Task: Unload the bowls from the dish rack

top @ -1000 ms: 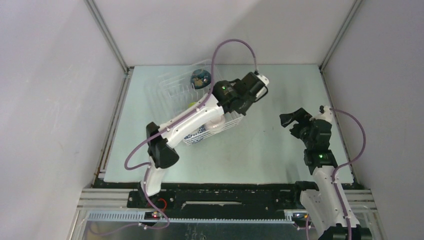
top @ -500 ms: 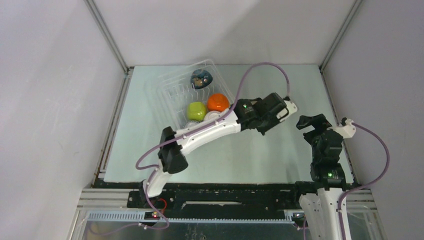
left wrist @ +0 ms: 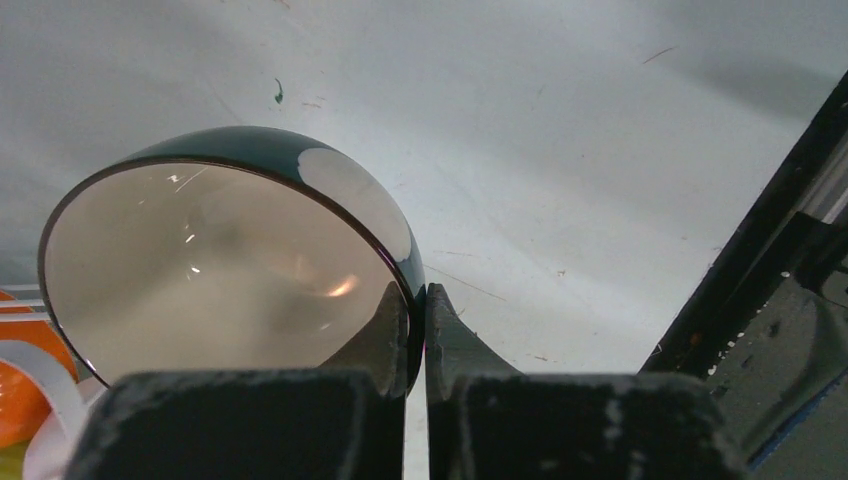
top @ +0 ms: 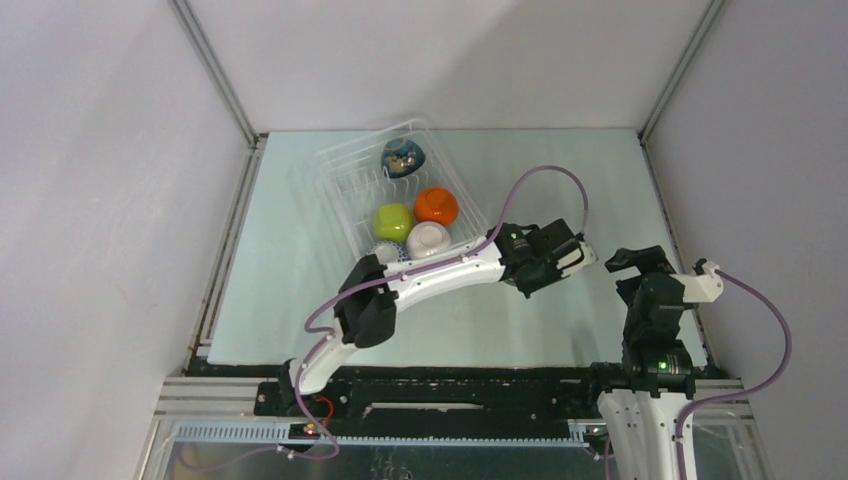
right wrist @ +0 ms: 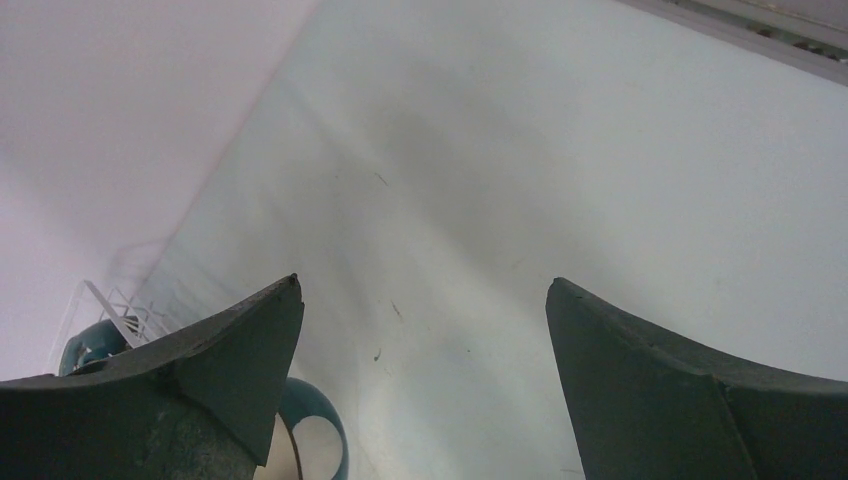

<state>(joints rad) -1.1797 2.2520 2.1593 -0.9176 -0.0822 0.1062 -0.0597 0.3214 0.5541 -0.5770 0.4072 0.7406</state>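
Note:
My left gripper (left wrist: 418,300) is shut on the rim of a teal-and-white bowl (left wrist: 230,260) with a cream inside, one finger inside the rim and one outside. In the top view this gripper (top: 560,262) hangs over the table to the right of the dish rack (top: 340,160). The white wire rack holds a dark patterned bowl (top: 403,157), an orange bowl (top: 436,205), a lime green bowl (top: 393,221), a white bowl (top: 428,238) and a blue-and-white one (top: 385,253). My right gripper (top: 625,262) stands open and empty just right of the left one. The held bowl (right wrist: 318,430) shows low in the right wrist view, beside the right gripper (right wrist: 420,285).
The black frame rail (left wrist: 770,260) at the table's edge lies close on the right in the left wrist view. Grey walls enclose the table on three sides. Bare table (top: 520,180) spreads right of the rack.
The left arm has swung from above the rack toward the near right, carrying the teal-and-white bowl. The right arm has drawn back toward the near right.

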